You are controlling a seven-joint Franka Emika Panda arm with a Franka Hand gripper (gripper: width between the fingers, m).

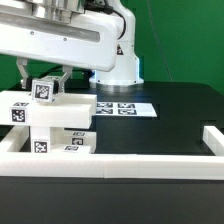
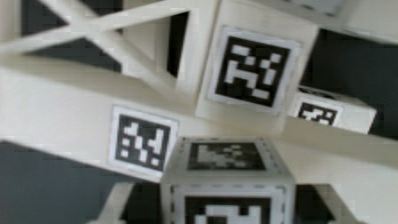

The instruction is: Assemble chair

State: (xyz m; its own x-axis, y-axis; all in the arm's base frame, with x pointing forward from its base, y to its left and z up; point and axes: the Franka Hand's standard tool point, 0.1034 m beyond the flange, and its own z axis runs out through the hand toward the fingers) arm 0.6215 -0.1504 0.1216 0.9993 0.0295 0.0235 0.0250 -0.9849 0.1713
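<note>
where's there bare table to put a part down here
Free: the wide black table patch bordered by the marker board, the front border rail and the rail on the exterior view's right. Crowded: the exterior view's left, where the stacked chair parts sit with the hand on top of them.

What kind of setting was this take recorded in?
Most likely a robotics lab test bench: a black tabletop fenced by white border rails, a green backdrop, a marker board lying flat, and tagged white chair parts beneath the robot arm.
</note>
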